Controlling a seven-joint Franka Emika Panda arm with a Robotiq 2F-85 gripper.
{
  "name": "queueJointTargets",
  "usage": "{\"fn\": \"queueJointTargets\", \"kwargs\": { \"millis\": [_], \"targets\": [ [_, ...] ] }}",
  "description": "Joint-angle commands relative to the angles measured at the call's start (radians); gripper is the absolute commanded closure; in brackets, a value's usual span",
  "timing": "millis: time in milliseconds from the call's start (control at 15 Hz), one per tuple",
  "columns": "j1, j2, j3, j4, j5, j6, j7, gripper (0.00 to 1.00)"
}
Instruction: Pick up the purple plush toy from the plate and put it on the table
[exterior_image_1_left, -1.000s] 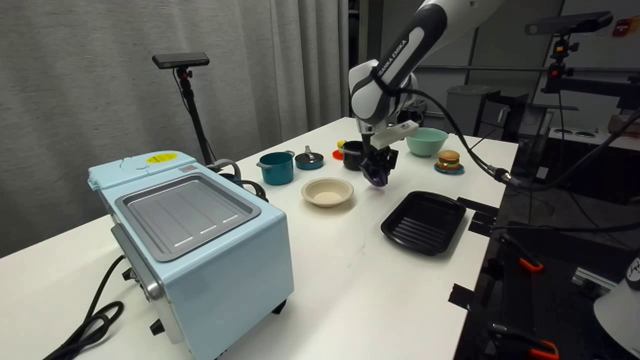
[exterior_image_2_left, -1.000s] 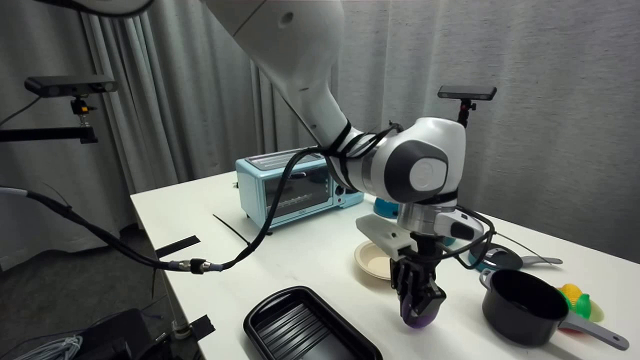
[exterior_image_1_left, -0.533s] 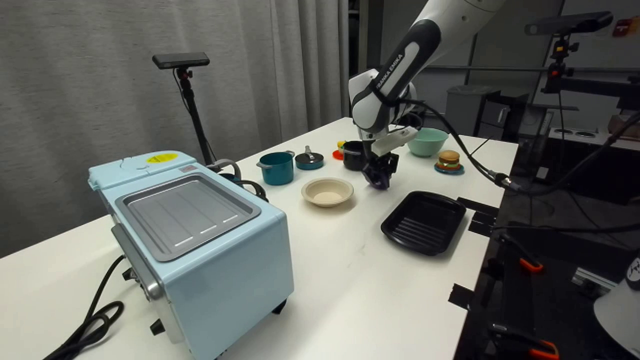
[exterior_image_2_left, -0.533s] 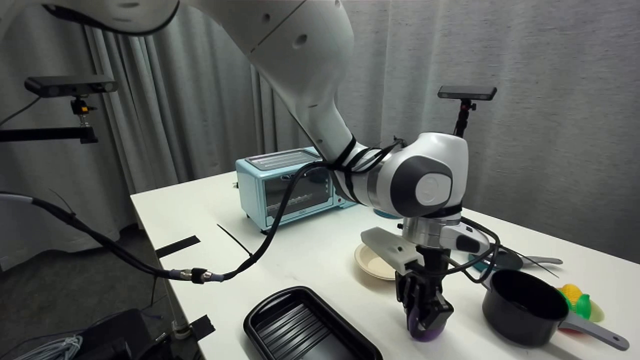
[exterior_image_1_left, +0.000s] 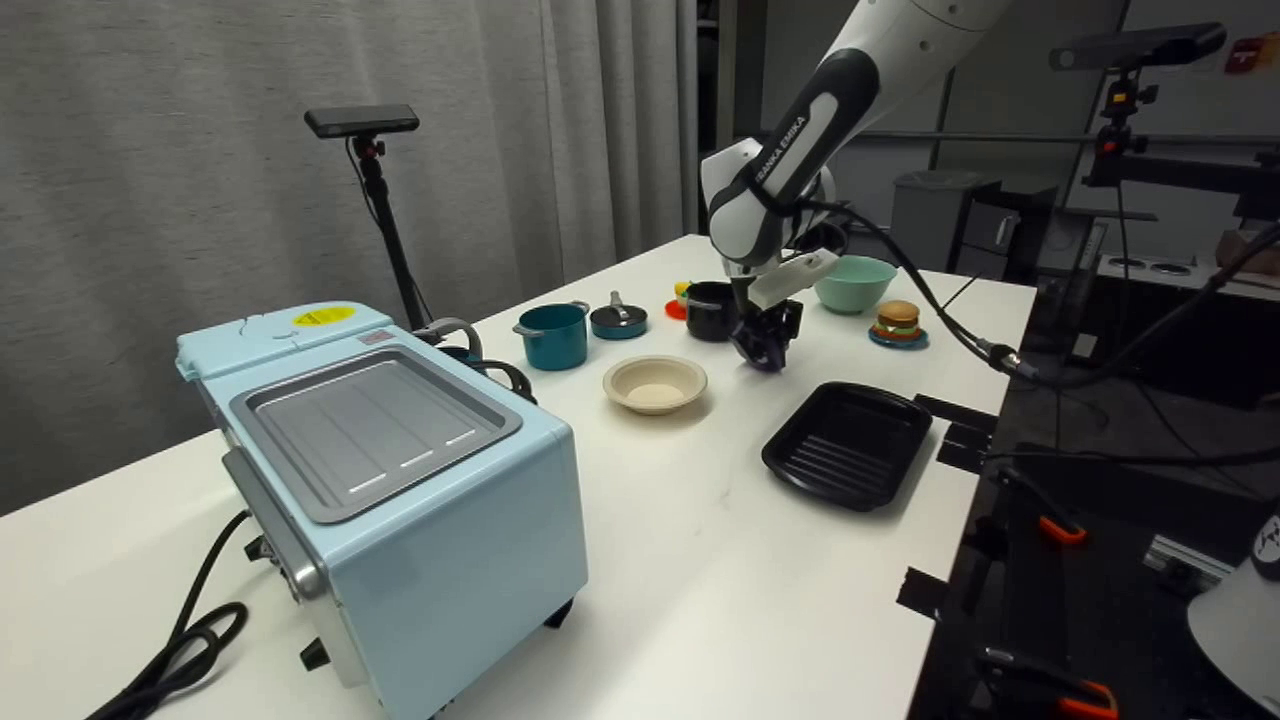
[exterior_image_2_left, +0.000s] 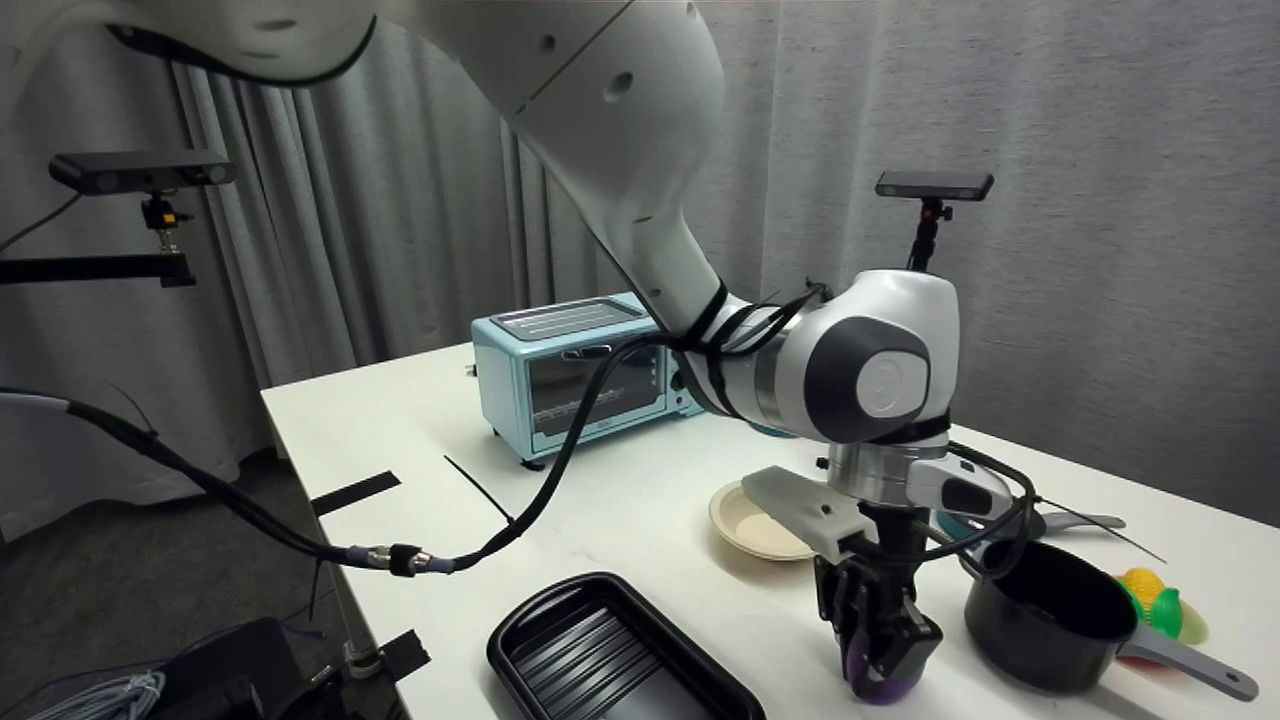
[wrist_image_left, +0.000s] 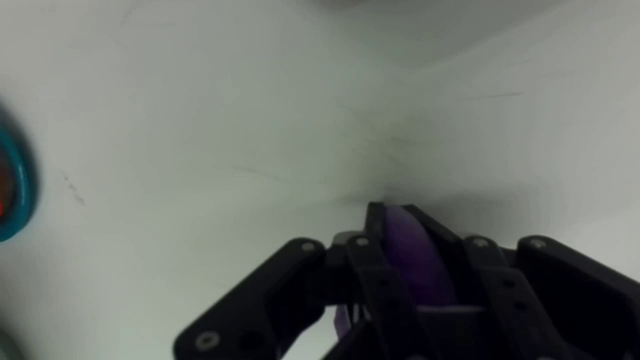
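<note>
The purple plush toy (exterior_image_2_left: 882, 690) is between the black fingers of my gripper (exterior_image_2_left: 890, 655). In the wrist view the toy (wrist_image_left: 412, 250) fills the gap between the fingertips (wrist_image_left: 392, 207), which press on it from both sides. In an exterior view the toy (exterior_image_1_left: 766, 360) is mostly hidden by the fingers. It is at or just above the white table (exterior_image_1_left: 690, 570); I cannot tell if it touches. The cream plate (exterior_image_1_left: 655, 388) is bare and stands apart from the toy; it also shows in an exterior view (exterior_image_2_left: 750, 525), partly behind the gripper mount.
A black pot (exterior_image_2_left: 1050, 620) with a grey handle stands close beside the gripper. The black ridged tray (exterior_image_1_left: 850, 445) lies nearby. Beyond are a teal pot (exterior_image_1_left: 555, 338), a lidded pan (exterior_image_1_left: 618, 320), a green bowl (exterior_image_1_left: 855, 285), the burger toy (exterior_image_1_left: 897, 318) and a blue toaster oven (exterior_image_1_left: 470, 560).
My gripper, still holding the toy, has come down toward the table and shifted away from the plate, toward the black pot. The dishes have not moved.
</note>
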Motion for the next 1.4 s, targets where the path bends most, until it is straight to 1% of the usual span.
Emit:
{"fn": "queueJointTargets", "kwargs": {
  "millis": [0,67,133,400,467,533,1000,1333],
  "targets": [
    [-0.004,0.039,-0.017,0.036,-0.022,-0.009,0.019,0.53],
    [-0.005,0.038,-0.019,0.036,-0.021,-0.014,0.017,0.46],
    [-0.006,0.033,-0.02,0.035,-0.02,-0.016,0.012,0.37],
    [-0.017,-0.008,-0.012,0.031,-0.004,-0.041,-0.015,0.06],
    [-0.018,-0.018,-0.01,0.03,-0.001,-0.044,-0.022,0.01],
    [-0.022,-0.034,-0.006,0.03,0.003,-0.05,-0.032,0.0],
    [-0.043,-0.162,0.01,0.02,0.019,-0.101,-0.105,0.0],
    [-0.056,-0.242,0.012,0.004,0.023,-0.087,-0.147,0.0]
  ]
}}
